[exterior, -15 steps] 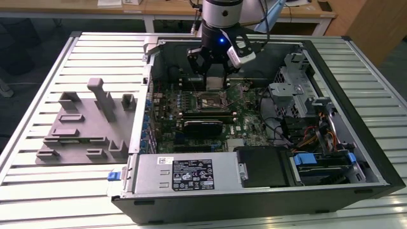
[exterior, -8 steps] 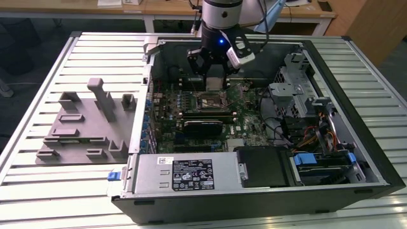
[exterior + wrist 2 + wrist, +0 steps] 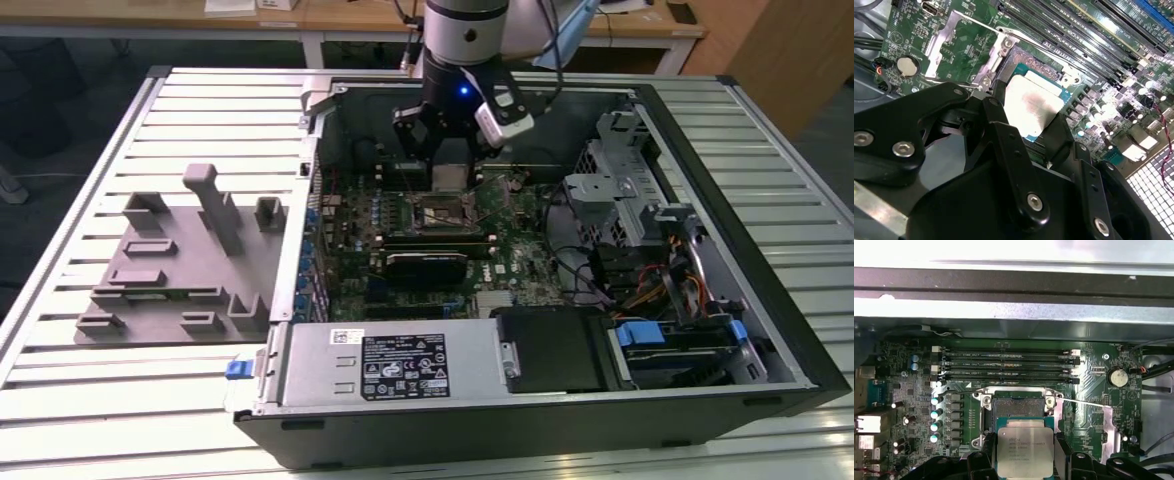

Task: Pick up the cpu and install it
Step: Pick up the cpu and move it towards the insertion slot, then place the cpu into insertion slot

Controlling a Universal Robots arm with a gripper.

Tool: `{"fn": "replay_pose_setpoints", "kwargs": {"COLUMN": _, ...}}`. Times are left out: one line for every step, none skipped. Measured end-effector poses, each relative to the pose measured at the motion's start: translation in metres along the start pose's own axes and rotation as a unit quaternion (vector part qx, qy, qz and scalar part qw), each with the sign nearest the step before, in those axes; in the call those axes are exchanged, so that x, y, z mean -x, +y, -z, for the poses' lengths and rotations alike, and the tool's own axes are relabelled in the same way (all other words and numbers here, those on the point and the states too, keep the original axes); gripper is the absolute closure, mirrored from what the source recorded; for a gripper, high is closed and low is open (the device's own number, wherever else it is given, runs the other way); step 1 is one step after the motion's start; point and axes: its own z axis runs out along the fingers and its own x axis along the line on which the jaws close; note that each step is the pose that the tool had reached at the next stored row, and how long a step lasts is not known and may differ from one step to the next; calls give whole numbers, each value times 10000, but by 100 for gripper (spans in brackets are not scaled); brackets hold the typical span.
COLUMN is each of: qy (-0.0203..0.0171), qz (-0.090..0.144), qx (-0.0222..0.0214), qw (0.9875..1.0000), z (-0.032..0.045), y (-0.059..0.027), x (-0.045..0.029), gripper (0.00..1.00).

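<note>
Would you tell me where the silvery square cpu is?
In both wrist views the cpu is clamped in the gripper, just above the metal-framed motherboard socket.

A slatted metal table [image 3: 120, 410] carried a grey plastic tray [image 3: 174, 275]. Beside it lay an open black computer case [image 3: 534, 425].

We see an open computer case [image 3: 534, 432] lying on a slatted metal table [image 3: 80, 400]. The robot arm [image 3: 465, 35] reaches from above into the case, and its gripper [image 3: 453, 170] hangs over the green motherboard [image 3: 518, 215]. Between the fingers there is a pale square piece, the cpu [image 3: 454, 180], close to the metal-framed socket [image 3: 443, 212], above it. A power supply [image 3: 387, 365] with white labels fills the near edge of the case. On the exterior view's left, beside the case, a grey plastic tray [image 3: 160, 275] stands on the table.
</note>
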Motion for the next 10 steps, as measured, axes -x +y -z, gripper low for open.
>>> {"fn": "replay_pose_setpoints", "kwargs": {"qy": 0, "qz": 0, "qx": -2, "qw": 10000, "z": -7, "y": -1, "x": 0, "gripper": 46}}
{"fn": "replay_pose_setpoints", "kwargs": {"qy": 0, "qz": 0, "qx": -3, "qw": 10000, "z": -10, "y": -1, "x": 0, "gripper": 46}}
{"fn": "replay_pose_setpoints", "kwargs": {"qy": 0, "qz": 0, "qx": -3, "qw": 10000, "z": -10, "y": -1, "x": 0, "gripper": 46}}
{"fn": "replay_pose_setpoints", "kwargs": {"qy": 0, "qz": 0, "qx": -3, "qw": 10000, "z": -12, "y": -1, "x": 0, "gripper": 46}}
{"fn": "replay_pose_setpoints", "kwargs": {"qy": 0, "qz": 0, "qx": -3, "qw": 10000, "z": -15, "y": -1, "x": 0, "gripper": 46}}
{"fn": "replay_pose_setpoints", "kwargs": {"qy": 0, "qz": 0, "qx": -3, "qw": 10000, "z": -15, "y": -1, "x": 0, "gripper": 46}}
{"fn": "replay_pose_setpoints", "kwargs": {"qy": 0, "qz": 0, "qx": -3, "qw": 10000, "z": -15, "y": -1, "x": 0, "gripper": 46}}
{"fn": "replay_pose_setpoints", "kwargs": {"qy": 0, "qz": 0, "qx": -3, "qw": 10000, "z": -15, "y": -1, "x": 0, "gripper": 46}}
{"fn": "replay_pose_setpoints", "kwargs": {"qy": 0, "qz": 0, "qx": -3, "qw": 10000, "z": -15, "y": -1, "x": 0, "gripper": 46}}
{"fn": "replay_pose_setpoints", "kwargs": {"qy": 0, "qz": 0, "qx": -3, "qw": 10000, "z": -16, "y": -1, "x": 0, "gripper": 46}}
